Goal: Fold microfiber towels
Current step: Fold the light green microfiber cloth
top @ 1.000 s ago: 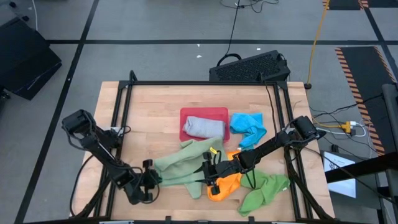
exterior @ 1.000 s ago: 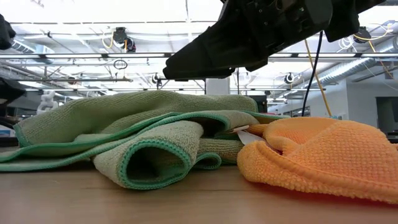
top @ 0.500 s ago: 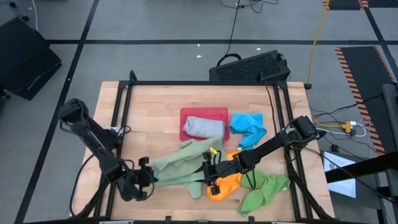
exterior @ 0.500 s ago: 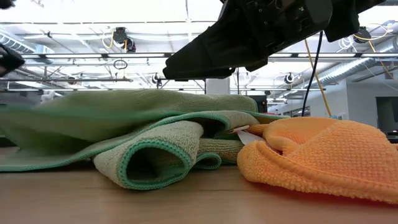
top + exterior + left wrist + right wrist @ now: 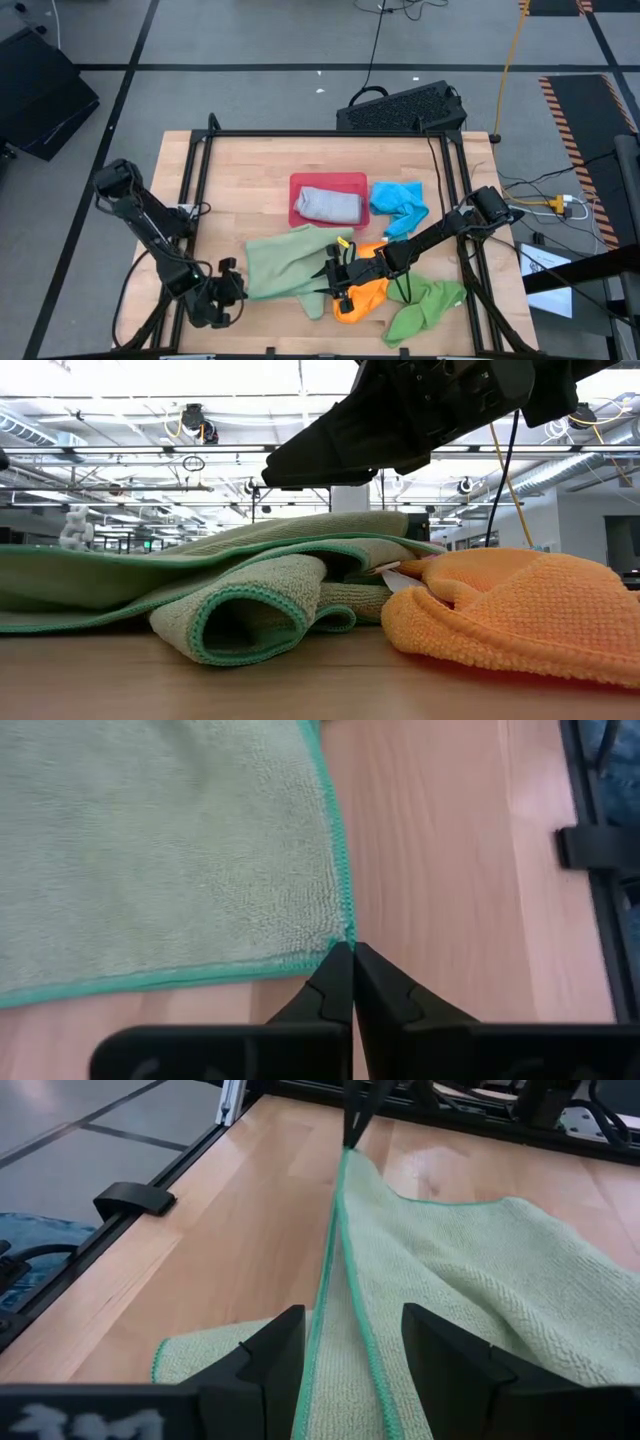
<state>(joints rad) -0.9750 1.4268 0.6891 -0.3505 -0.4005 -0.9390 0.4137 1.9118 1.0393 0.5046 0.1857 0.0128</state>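
Note:
A sage green towel (image 5: 285,265) lies spread at the table's front middle, over a second sage towel rolled under it (image 5: 260,615). My left gripper (image 5: 238,285) is shut on its near left corner. My right gripper (image 5: 335,282) is open just above the towel's right end, beside the orange towel (image 5: 362,295). In the right wrist view a raised ridge of the towel (image 5: 335,1280) runs between its fingers. A grey-blue towel (image 5: 328,205) lies folded on the red tray (image 5: 300,182). A bright blue towel (image 5: 398,205) and a bright green towel (image 5: 425,305) lie crumpled at the right. My left gripper pinches the sage towel's corner (image 5: 341,927) between its two fingertips, only at their free ends. It looks like one layer. The fingers slant down from the table's left. The corner is held a little above the wood, and the cloth runs taut from it toward the right gripper.
Black frame rails (image 5: 190,200) run along the table's left and right sides, and a clamp (image 5: 600,850) sits near the left gripper. Bare wood (image 5: 240,180) shows left of the tray and along the near edge. A black case lies beyond the far edge.
My left gripper has shut on the corner and drawn it toward the table's left edge. The sage towel's left part has spread out wider and flatter, and its humped upper layer has sunk and drawn taut. The right end has stayed under my right gripper.

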